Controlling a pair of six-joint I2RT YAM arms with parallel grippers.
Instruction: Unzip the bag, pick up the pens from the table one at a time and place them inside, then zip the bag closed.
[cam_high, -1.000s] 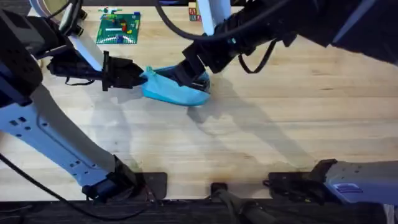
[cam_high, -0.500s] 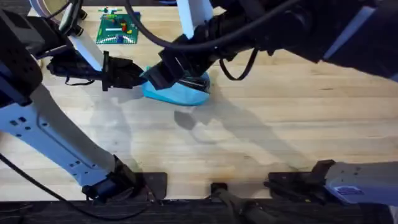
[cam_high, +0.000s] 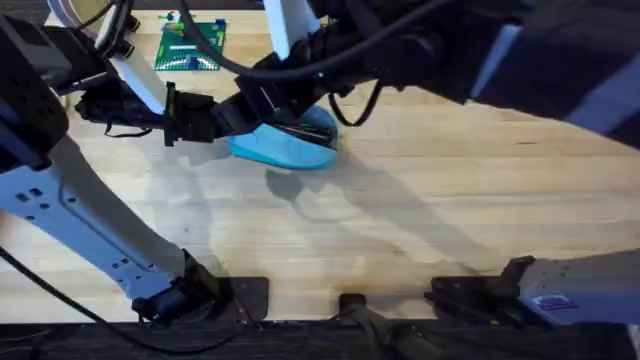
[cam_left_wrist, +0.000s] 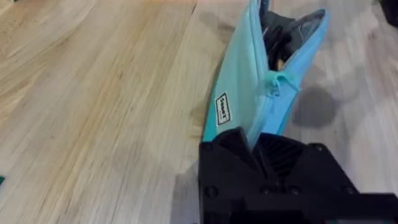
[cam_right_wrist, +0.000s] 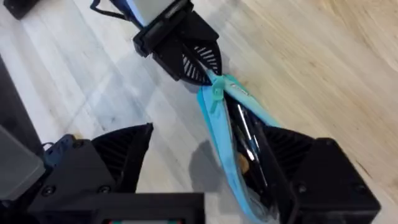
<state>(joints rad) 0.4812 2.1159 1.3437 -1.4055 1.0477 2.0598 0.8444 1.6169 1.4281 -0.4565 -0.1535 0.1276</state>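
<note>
Two claws at the bag (cam_high: 285, 148), green baseplate (cam_high: 192, 45) behind

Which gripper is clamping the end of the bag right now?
The left gripper: it is shut on the bag's end by the zipper pull. The right gripper is open, its fingers astride the unzipped bag.

Right arm: I see it swing further left across the table since a second ago, now large and dark over the upper middle of the overhead view
Right gripper (cam_high: 262, 105): shifted from the bag's right end toward its left end, now close to the left gripper (cam_high: 222, 122)
Bag (cam_high: 290, 148): more of its right half and near edge shows now, uncovered by the arm
</note>
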